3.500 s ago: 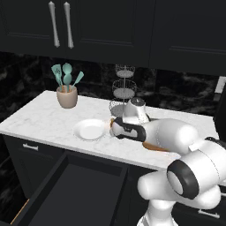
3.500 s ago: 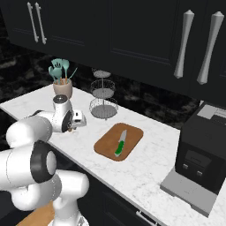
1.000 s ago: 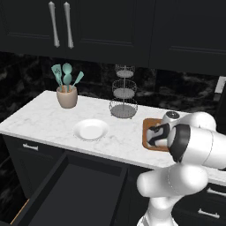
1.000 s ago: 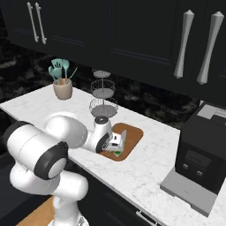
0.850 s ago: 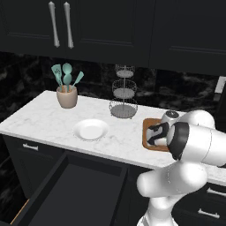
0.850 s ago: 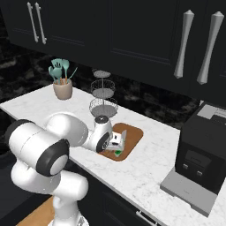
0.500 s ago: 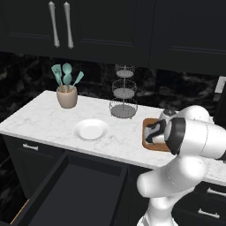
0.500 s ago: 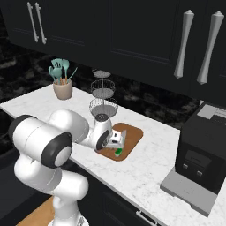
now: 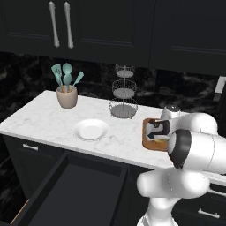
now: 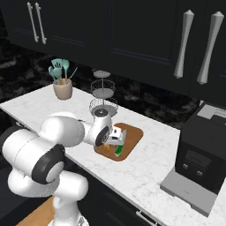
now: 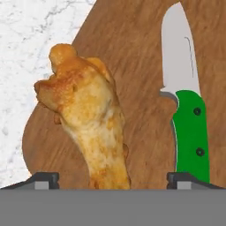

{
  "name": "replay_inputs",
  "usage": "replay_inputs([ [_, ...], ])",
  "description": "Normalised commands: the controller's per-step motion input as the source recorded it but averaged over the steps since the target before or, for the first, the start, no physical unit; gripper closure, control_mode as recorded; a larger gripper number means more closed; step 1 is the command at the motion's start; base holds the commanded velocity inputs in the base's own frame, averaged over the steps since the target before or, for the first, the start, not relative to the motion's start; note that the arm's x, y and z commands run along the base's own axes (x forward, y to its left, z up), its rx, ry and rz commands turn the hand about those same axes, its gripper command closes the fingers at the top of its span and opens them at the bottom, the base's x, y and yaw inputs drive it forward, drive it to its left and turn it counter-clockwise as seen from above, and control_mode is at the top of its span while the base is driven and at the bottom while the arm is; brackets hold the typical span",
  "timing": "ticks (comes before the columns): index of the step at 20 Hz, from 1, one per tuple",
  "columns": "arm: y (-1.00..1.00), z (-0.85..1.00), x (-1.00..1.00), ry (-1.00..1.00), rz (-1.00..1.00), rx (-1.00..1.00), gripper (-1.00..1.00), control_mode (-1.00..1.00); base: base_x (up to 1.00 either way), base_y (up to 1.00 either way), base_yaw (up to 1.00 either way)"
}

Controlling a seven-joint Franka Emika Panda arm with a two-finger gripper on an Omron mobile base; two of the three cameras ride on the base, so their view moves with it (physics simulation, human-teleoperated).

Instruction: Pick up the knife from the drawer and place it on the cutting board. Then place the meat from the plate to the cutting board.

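In the hand view the golden-brown meat (image 11: pixel 90 128) lies on the reddish-brown cutting board (image 11: pixel 137 39). Beside it rests the knife (image 11: pixel 189 132), green handle toward the camera and blade pointing away. My gripper (image 11: pixel 112 178) is open, its fingertips (image 11: pixel 42 178) standing wide apart on either side of the meat without touching it. From the base views the gripper (image 9: pixel 157 130) hangs low over the cutting board (image 10: pixel 133 134), and the knife's green handle (image 10: pixel 119 152) shows below the hand. The white plate (image 9: pixel 91 129) is bare. The black drawer (image 9: pixel 84 190) stands pulled out.
A three-tier wire basket stand (image 9: pixel 123 92) sits behind the board. A beige cup of teal utensils (image 9: pixel 67 95) stands at the counter's back left. A black coffee machine (image 10: pixel 207 150) occupies the right end. Tall cupboard doors hang above.
The jaws have opened and let go of the meat, which now lies on the cutting board next to the knife. The hand has risen slightly over the board.
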Motion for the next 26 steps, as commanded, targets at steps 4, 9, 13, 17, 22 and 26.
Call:
replay_inputs([
  [4, 0.08, 0.60, -0.45, -0.11, 0.00, 0.00, -1.00, -1.00, 0.00, 0.00, 0.00],
  [9, 0.18, 0.63, -0.52, -0.13, 0.00, 0.00, -1.00, -1.00, 0.00, 0.00, 0.00],
  [13, 0.31, 0.66, -0.47, -0.17, 0.00, 0.00, -1.00, -1.00, 0.00, 0.00, 0.00],
  [17, 0.39, 0.70, -0.45, -0.18, 0.00, 0.00, -1.00, -1.00, 0.00, 0.00, 0.00],
  [22, 0.43, 0.69, -0.47, -0.18, 0.00, 0.00, -1.00, -1.00, 0.00, 0.00, 0.00],
  [26, 0.33, 0.69, -0.49, -0.18, 0.00, 0.00, -1.00, -1.00, 0.00, 0.00, 0.00],
])
